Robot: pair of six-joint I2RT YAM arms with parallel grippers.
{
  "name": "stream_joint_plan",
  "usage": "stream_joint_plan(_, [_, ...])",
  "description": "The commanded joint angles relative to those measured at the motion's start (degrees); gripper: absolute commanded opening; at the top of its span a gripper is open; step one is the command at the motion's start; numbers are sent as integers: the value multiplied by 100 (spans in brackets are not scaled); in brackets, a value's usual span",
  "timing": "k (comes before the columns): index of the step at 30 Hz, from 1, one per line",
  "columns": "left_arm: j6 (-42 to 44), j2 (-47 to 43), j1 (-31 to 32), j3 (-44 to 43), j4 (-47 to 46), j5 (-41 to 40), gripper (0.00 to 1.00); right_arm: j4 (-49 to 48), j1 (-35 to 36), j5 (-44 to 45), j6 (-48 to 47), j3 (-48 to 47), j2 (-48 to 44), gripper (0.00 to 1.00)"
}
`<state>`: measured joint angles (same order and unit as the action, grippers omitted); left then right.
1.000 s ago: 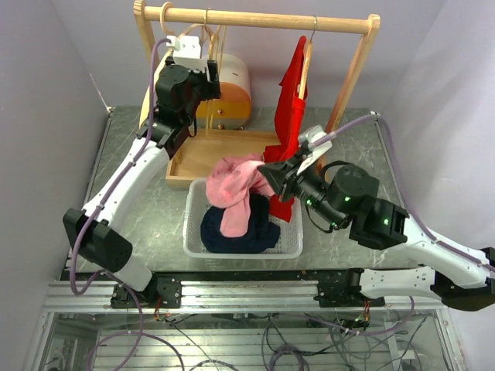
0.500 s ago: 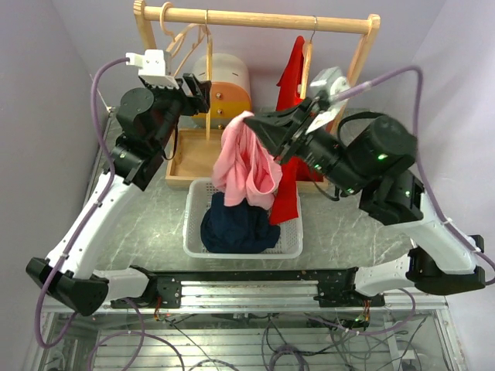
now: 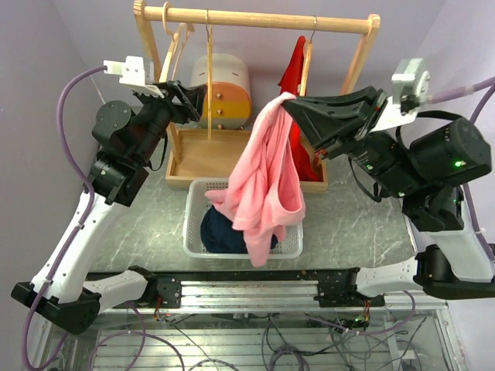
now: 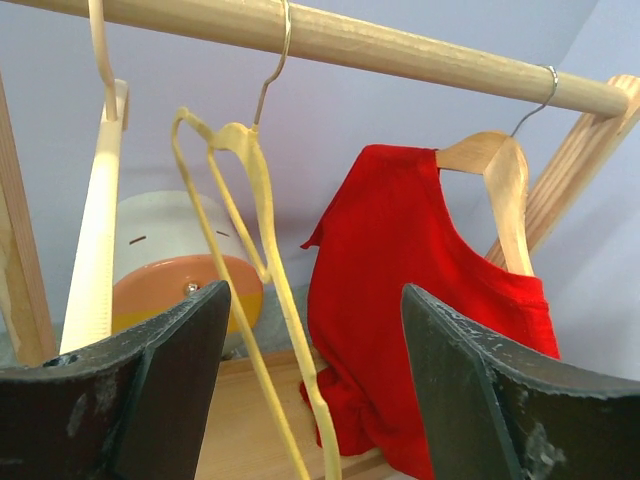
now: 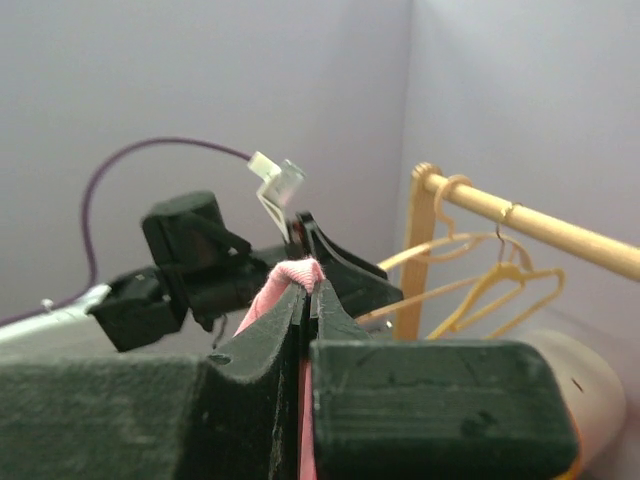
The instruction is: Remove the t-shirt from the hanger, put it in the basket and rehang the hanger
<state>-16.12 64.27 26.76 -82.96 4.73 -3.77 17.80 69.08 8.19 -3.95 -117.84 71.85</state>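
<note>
My right gripper (image 3: 288, 100) is shut on the top fold of a pink t-shirt (image 3: 267, 178) and holds it high, so it hangs freely above the white basket (image 3: 193, 232). The right wrist view shows the pink cloth (image 5: 300, 272) pinched between my shut jaws (image 5: 310, 288). My left gripper (image 3: 195, 94) is open and empty, raised just below the wooden rail (image 3: 263, 19). Between its fingers in the left wrist view (image 4: 312, 300) hangs a bare yellow hanger (image 4: 262, 230). A red t-shirt (image 4: 400, 330) hangs on a wooden hanger (image 4: 500, 170) to the right.
A navy garment (image 3: 220, 232) lies in the basket. A wooden tray (image 3: 209, 158) sits behind it under the rack. A white and orange container (image 3: 228, 85) stands at the back. Rack posts stand at the left (image 3: 147, 46) and right (image 3: 357, 62).
My right gripper has lifted the pink t-shirt up out of the basket and to the right. My left arm has risen and pulled back to the left, near the yellow hanger.
</note>
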Motion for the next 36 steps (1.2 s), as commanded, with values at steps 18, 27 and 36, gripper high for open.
stream_joint_plan(18, [-148,-172,-22,514,-18,787,74,-629,8,1691,518,3594,-864,0])
stream_joint_plan(27, [-84,-220,-14,349,6,873,74,-631,-5,1978,2065,5913,-819,0])
stream_joint_plan(36, [-82,70,167,257,-97,950,74,-536,-164,2048,2935,6967,-510,0])
